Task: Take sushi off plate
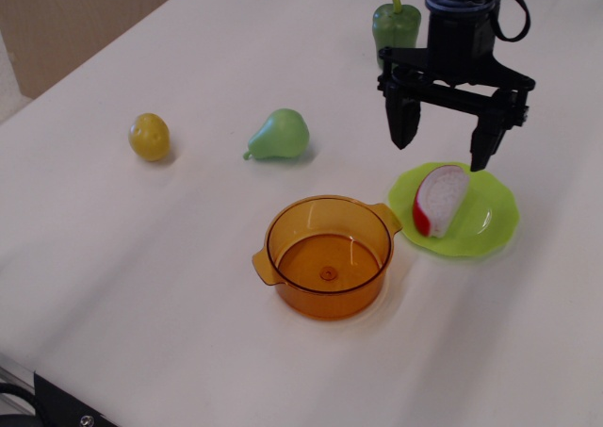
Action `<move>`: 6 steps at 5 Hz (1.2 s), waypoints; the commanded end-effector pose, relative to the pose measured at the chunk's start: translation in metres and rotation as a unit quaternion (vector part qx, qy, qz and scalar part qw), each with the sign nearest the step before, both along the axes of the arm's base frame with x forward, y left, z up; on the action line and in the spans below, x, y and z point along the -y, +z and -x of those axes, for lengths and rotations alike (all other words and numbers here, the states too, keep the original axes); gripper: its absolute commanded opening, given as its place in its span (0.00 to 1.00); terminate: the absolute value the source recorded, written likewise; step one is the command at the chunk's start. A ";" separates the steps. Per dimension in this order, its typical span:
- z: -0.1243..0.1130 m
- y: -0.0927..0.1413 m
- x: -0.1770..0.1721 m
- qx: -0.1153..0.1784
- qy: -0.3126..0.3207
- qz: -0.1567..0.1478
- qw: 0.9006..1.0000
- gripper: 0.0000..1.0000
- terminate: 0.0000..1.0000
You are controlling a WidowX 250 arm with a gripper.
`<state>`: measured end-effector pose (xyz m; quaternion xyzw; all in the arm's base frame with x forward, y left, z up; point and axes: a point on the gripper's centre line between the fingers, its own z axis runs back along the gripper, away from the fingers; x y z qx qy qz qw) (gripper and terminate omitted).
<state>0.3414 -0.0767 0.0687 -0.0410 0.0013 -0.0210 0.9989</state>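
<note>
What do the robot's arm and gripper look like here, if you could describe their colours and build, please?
The gripper is matte black, built as a flat crossbar with two tapered, pointed fingers. Above it the arm is a dark cylindrical segment with a bluish-grey band near the top, and a black cable loops along its right side in the picture. No markings are legible.

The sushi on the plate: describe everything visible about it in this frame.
The sushi is a small toy wedge with a bumpy white top and a red strip along its left and lower edge. It lies flat on the lime-green plate, toward the plate's left side. The open gripper hangs above it; nothing grips it.
</note>
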 end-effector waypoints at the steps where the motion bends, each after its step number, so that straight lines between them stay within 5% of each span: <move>1: -0.003 0.001 0.006 0.018 -0.009 -0.009 1.000 1.00 0.00; 6: -0.002 -0.038 0.008 -0.015 -0.015 -0.032 0.999 1.00 0.00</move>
